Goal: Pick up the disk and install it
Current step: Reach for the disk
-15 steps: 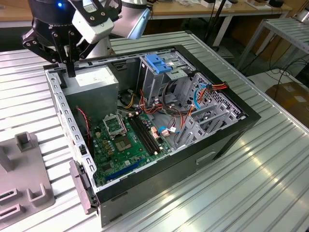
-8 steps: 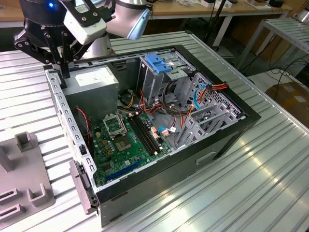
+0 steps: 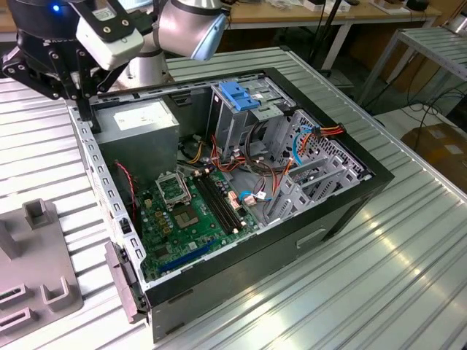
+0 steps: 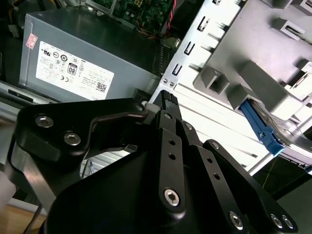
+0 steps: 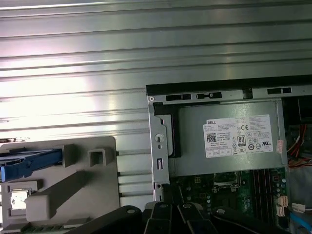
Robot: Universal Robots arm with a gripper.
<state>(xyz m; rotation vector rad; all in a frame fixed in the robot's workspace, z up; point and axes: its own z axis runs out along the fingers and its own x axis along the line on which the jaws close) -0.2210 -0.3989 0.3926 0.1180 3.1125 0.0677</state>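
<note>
1. The grey holder [image 3: 36, 270] stands well apart from the jaws, outside the case [image 3: 332, 219]. The disk [image 5: 29, 163] sits in it (not yet picked up).
2. The gripper [image 4: 166, 97] hangs over the case's edge, just beside the power supply [image 3: 139, 120], with its jaws together on nothing.
3. The step looks like the reach. It is best to clear the case's edge, then meet the disk squarely, away from the holder's posts.
4. Both wrist views give the disk, while the exterior view gives the drive cage [image 3: 248, 109], far beyond the jaws.

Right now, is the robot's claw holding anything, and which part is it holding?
Nothing that I can see. The gripper is by the edge of the computer case, and the disk sits apart in its grey holder.
</note>
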